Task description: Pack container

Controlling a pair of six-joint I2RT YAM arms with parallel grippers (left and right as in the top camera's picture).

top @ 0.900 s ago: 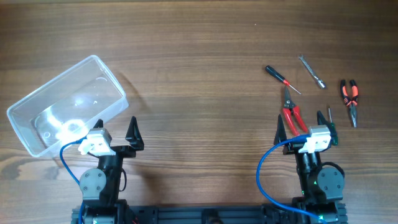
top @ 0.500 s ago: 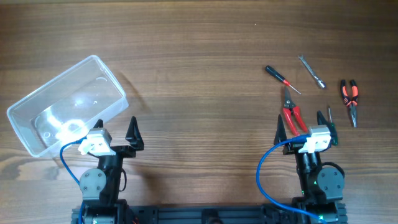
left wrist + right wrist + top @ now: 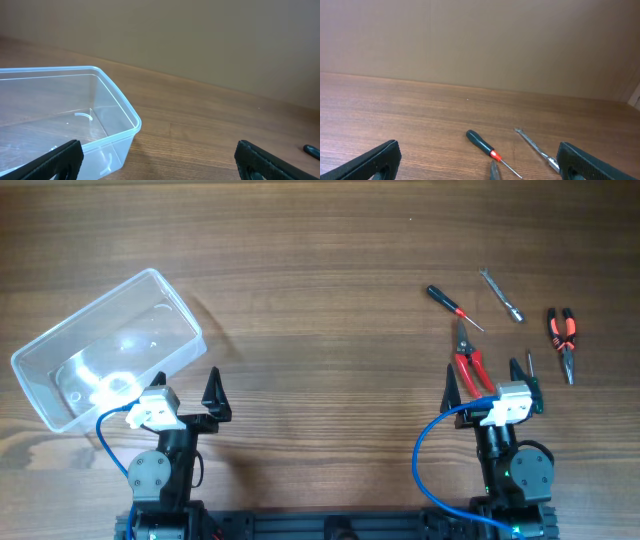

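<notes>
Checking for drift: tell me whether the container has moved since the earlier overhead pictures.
No. The container lies at the same tilt and spot against the grain of the table.

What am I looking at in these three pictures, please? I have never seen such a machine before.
These are two robot arms at a wooden table. One picture looks down from above; the other two come from a camera on each wrist, with black fingers at the bottom corners. The left gripper and the right gripper are open and hold nothing. On the left lies a clear, empty container. On the right lie small tools: a screwdriver, a metal rod, orange pliers and red cutters.
</notes>
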